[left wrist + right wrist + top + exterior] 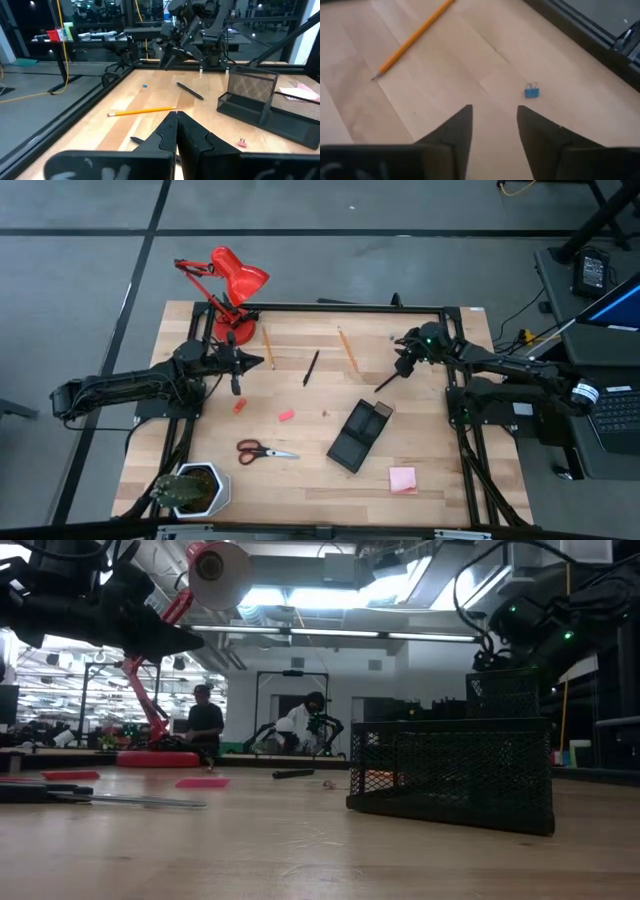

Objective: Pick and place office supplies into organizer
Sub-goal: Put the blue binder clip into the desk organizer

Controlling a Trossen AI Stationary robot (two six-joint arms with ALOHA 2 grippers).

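Observation:
The black mesh organizer stands near the table's middle. Two pencils and a black pen lie toward the far side. A second pen lies just below my right gripper. Two red-pink eraser pieces, the red-handled scissors and the pink sticky pad lie nearer. My left gripper is shut and empty, above the table by the lamp. My right gripper is open and empty, hovering over bare wood.
A red desk lamp stands at the far left edge, close to my left arm. A potted plant sits at the near left corner. A small blue binder clip lies near my right gripper. People show in the room beyond.

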